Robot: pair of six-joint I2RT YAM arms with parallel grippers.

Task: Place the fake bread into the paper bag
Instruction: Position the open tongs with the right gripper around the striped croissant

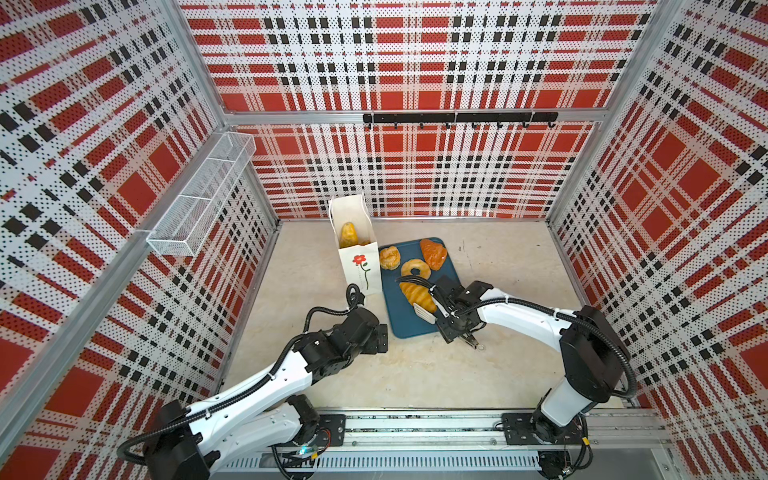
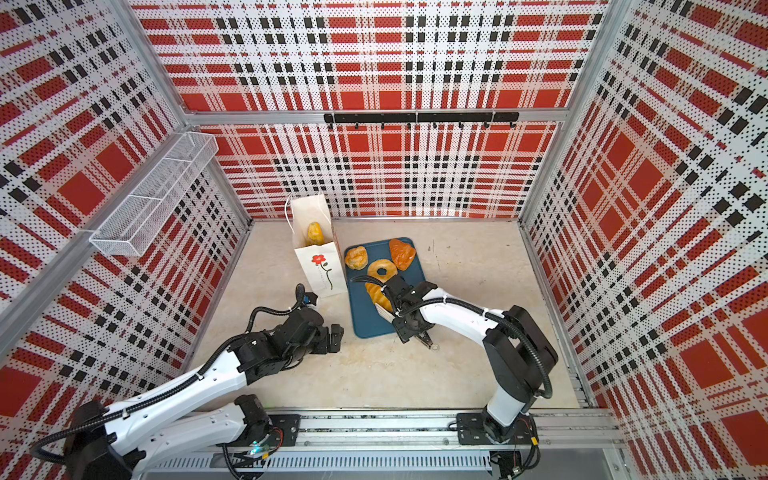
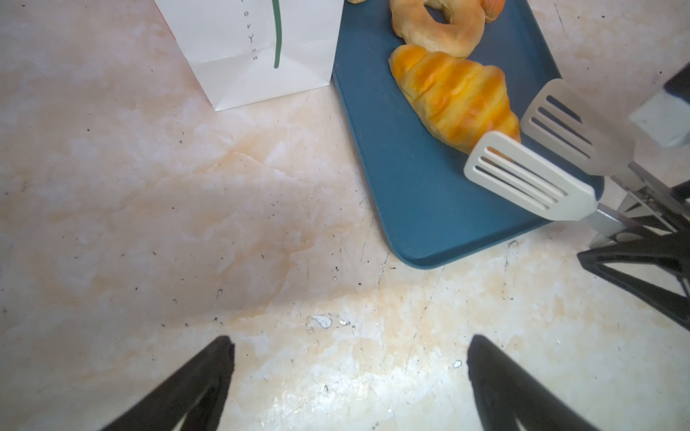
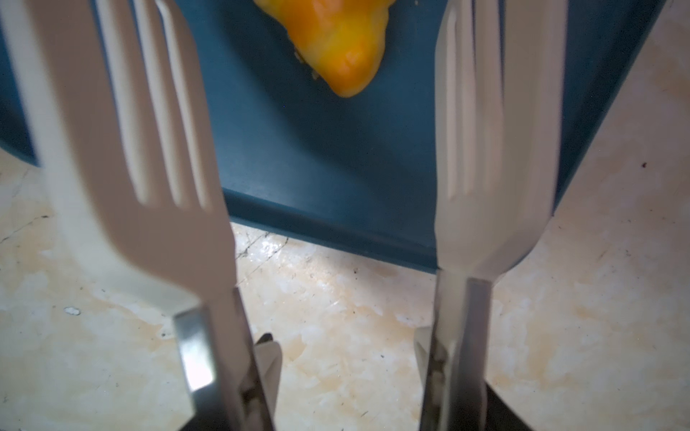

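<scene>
The white paper bag [image 1: 358, 257] [image 2: 320, 262] with a red flower stands upright left of the blue tray [image 1: 409, 326]; one yellow bread [image 1: 348, 235] shows inside it. On the tray lie a ridged croissant [image 1: 417, 295] [image 3: 455, 93], a ring doughnut [image 1: 405, 270], a round bun [image 1: 390, 257] and a darker orange-brown piece [image 1: 433, 254]. My right gripper [image 1: 451, 320] [image 4: 347, 358] holds white slotted tongs [image 3: 530, 179]. Their blades stand apart on either side of the croissant's near end [image 4: 336, 48], not pinching it. My left gripper [image 1: 378, 337] [image 3: 347, 347] hangs open and empty over the table [image 3: 186, 224].
The tray's left edge [image 3: 347, 112] lies against the bag's base [image 3: 254, 48]. A white mesh shelf [image 1: 199, 199] hangs on the left wall and a black hook rail [image 1: 459, 118] on the back wall. Plaid walls close in three sides.
</scene>
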